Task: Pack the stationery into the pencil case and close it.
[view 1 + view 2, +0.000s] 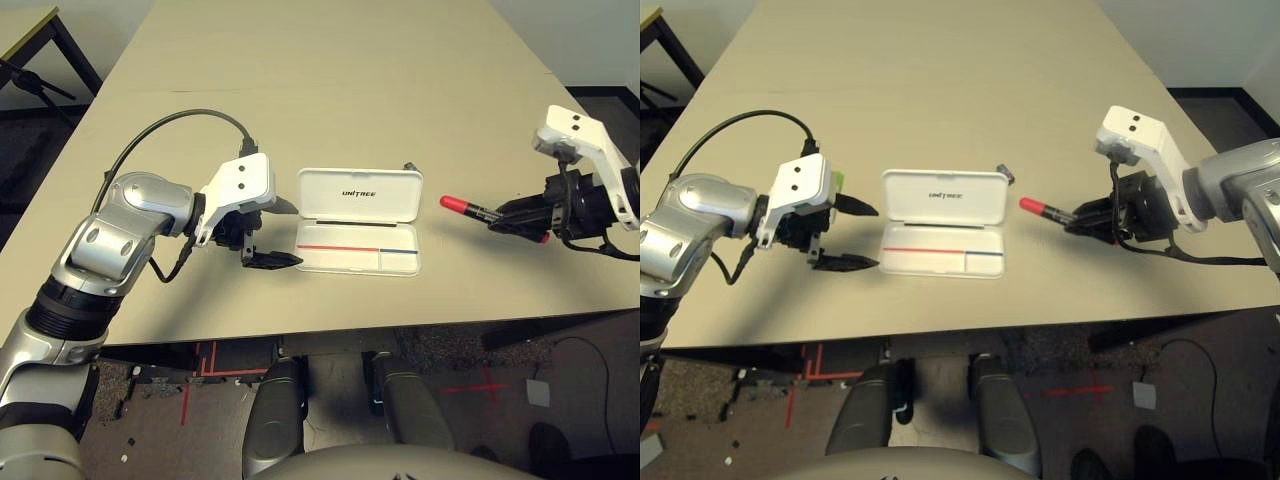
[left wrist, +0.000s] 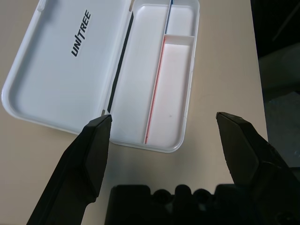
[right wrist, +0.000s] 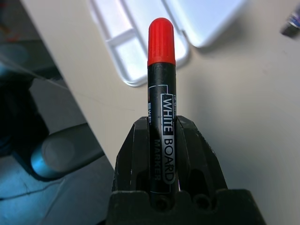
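Likely light, stiff and smooth, the marker (image 3: 161,98) is pinched mid-barrel by the right gripper (image 3: 161,124), beside the open case (image 1: 360,180). It could roll if gripped loosely; the left gripper's (image 2: 164,117) fingers are spread wide.

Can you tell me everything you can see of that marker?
The marker has a black barrel with a rounded, ridged red cap at one end and a bit of red at the other. Its label reads "WHITE BOARD MARKER" in white and black lettering, and it looks like plastic. The robot's right tool grips it along the black barrel, off to the right of the open pencil case, its capped end towards the case.
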